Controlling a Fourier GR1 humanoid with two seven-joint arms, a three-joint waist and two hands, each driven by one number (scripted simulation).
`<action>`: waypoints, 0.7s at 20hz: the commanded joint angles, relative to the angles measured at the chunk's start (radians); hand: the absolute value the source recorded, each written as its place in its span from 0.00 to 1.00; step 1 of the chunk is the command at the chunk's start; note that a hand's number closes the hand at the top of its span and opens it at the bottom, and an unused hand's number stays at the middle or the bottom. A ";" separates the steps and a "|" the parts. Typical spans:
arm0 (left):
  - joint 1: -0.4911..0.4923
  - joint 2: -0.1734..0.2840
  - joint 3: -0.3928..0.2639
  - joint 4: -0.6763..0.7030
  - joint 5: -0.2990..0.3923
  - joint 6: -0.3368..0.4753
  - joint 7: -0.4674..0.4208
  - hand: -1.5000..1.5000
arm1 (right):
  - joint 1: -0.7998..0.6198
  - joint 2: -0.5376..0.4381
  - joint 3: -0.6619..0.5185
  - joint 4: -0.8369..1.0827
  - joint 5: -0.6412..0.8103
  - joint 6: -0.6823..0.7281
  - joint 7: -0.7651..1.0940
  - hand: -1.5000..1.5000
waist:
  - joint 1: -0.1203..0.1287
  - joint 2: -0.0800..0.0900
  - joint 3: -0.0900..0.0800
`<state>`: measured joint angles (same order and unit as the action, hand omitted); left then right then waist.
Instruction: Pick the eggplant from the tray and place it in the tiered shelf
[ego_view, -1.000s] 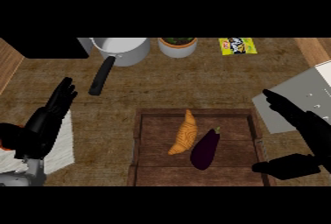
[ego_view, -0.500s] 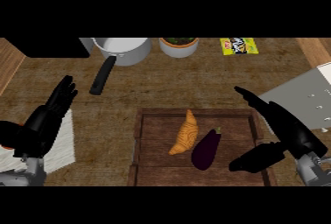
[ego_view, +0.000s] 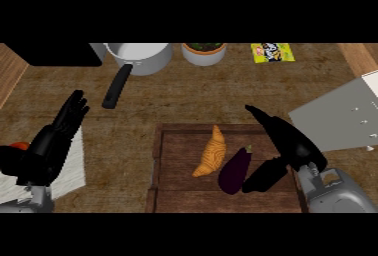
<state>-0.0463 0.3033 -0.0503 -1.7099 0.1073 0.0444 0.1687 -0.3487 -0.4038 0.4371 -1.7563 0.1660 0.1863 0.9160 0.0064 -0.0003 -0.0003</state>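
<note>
— Where am I in this?

— Reaching stage. The eggplant (ego_view: 235, 170) lies on the tray (ego_view: 177, 150), just right of the croissant (ego_view: 210, 157). My right hand (ego_view: 289, 145) is beside it, fingers spread, thumb next to the skin, nothing gripped.

— Next?

— I judge I close around it, lift, then carry it right toward the grey shelf (ego_view: 339, 117). My left hand (ego_view: 50, 145) rests open at the left.

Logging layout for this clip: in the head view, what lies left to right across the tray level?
Left hand → tray's left rim → croissant → eggplant → right hand, its thumb beside the eggplant.
</note>
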 joint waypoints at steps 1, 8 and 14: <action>-0.041 -0.006 0.035 0.058 -0.014 -0.029 -0.023 0.50 | 0.011 0.075 0.028 0.076 0.087 0.025 -0.045 0.00 | -0.004 0.001 0.000; -0.017 -0.006 0.077 0.035 0.005 -0.058 -0.006 0.50 | 0.046 0.090 0.024 0.080 0.046 0.155 0.036 0.00 | -0.006 0.000 0.000; 0.013 -0.023 0.066 0.012 -0.013 -0.088 -0.019 0.50 | -0.065 0.165 -0.005 0.164 0.064 0.207 0.120 0.00 | -0.001 0.000 0.000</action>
<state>-0.0591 0.2758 -0.0024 -1.6960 0.0878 -0.0074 0.1766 -0.3746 -0.2638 0.4562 -1.6293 0.2205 0.3224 0.9687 0.0038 -0.0002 -0.0002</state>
